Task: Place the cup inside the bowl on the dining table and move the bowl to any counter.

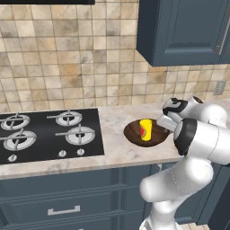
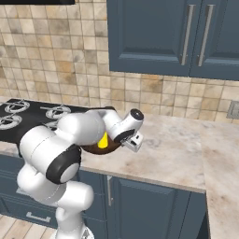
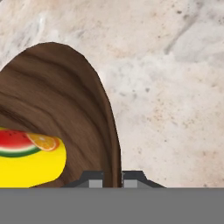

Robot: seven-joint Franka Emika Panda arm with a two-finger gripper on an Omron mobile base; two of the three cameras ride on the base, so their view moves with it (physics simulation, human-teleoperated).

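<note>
The dark brown wooden bowl [image 1: 134, 134] is on the speckled counter [image 1: 114, 150], just right of the hob; I cannot tell whether it rests there or hangs just above. The yellow cup [image 1: 145, 127] with its red patch stands upright inside it. My gripper [image 1: 165, 123] is shut on the bowl's right rim. In the hand view the rim passes between the two fingertips [image 3: 90, 179] of the gripper [image 3: 111, 179], with the bowl [image 3: 57, 96] and cup [image 3: 30, 162] to the left. From the right, my arm hides part of the bowl [image 2: 95, 150] and cup [image 2: 103, 139]. The dining table is out of view.
A black gas hob [image 1: 45, 132] fills the counter left of the bowl. Tan tile backsplash [image 1: 67, 67] and dark blue wall cabinets [image 2: 186, 37] rise behind. Bare counter [image 2: 177, 149] stretches right of the bowl and turns a corner toward the front.
</note>
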